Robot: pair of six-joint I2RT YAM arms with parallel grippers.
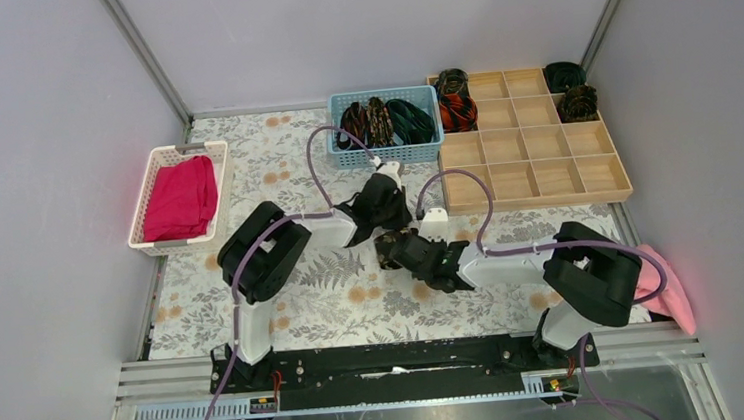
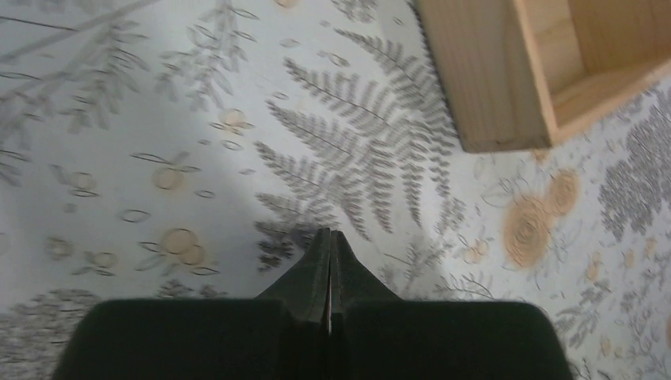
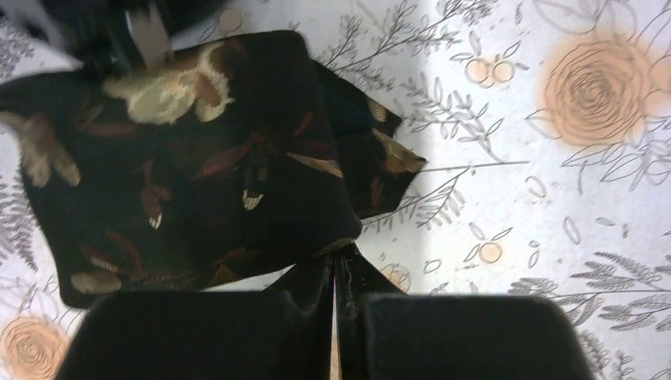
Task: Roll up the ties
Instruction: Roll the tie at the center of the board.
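Fearing the loosely folded tie [image 3: 182,158] at frame left springs open, I see left jaws together, empty, and right jaws together at its edge, grip unclear.

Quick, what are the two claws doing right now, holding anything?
Left gripper: closed, nothing between its fingers.
Right gripper: closed, pinching the edge of the black patterned tie.

Edge of black gold-flecked tie [image 3: 182,174] hidden by right gripper [image 3: 342,257]; opposite corner blurred. Frame edge cuts off wooden tray [image 2: 490,87].
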